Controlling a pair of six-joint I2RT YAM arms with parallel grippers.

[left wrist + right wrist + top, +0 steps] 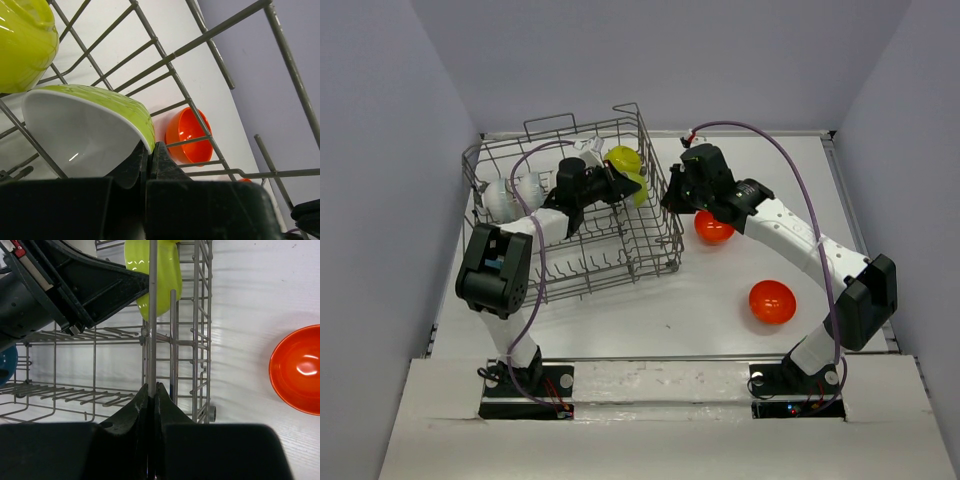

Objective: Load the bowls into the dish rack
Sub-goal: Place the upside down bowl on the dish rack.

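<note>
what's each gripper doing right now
Left gripper: shut on the rim of the white-lined yellow-green bowl.
Right gripper: shut on the top rail of the dish rack.

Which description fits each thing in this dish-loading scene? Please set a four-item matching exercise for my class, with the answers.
Things
1. white bowl
2. green bowl with white inside
3. orange bowl nearest the arm bases
4. right fingers

Descriptions
A. shut on the top rail of the rack
B. on the table, outside the rack
C. inside the rack, at its left end
D. pinched at the rim by the left fingers

Pairs: 1-C, 2-D, 3-B, 4-A
</note>
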